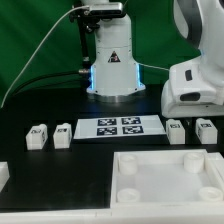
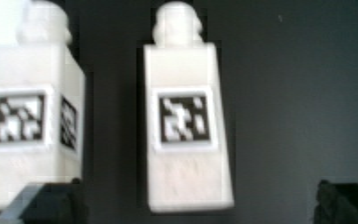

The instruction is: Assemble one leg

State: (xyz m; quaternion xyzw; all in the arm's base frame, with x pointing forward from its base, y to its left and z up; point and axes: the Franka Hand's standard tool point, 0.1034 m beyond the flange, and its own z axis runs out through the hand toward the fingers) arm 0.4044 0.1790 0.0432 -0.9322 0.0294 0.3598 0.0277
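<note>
At the exterior view's left edge a white part (image 1: 3, 176) is cut off by the frame, with too little showing to name it; next come two small white plastic block-shaped pegs with black-and-white tags, the far-left peg (image 1: 38, 137) and its neighbour peg (image 1: 62, 135), resting just beside each other on the black table (image 1: 20, 200); the thin flat white marker board (image 1: 120, 127) lies in the middle, in front of the robot's white cylindrical base (image 1: 112, 65); a large white square tray-like panel (image 1: 165, 178) runs off the lower edge. Toward the exterior view's right rest two more tagged white blocks, the inner right peg (image 1: 177, 131) and the outer right peg (image 1: 205, 130), near each other under the bulky white robot arm (image 1: 195, 88); the arm's top is cut off and its fingers cannot be made out from here.

The wrist view, though blurred, shows what that one hides; the leg (image 2: 190, 115), a small white plastic block with a rounded stud at one end and a square tag on its face, lies on the black surface between the two dark fingertips (image 2: 44, 205); the gripper (image 2: 194, 203) is spread wide, its tips clear of the leg on both sides and holding nothing; a second like peg (image 2: 30, 100) lies just beside the leg, partly cut off by the frame. The outer one of the exterior view's right-hand pair is the leg.
</note>
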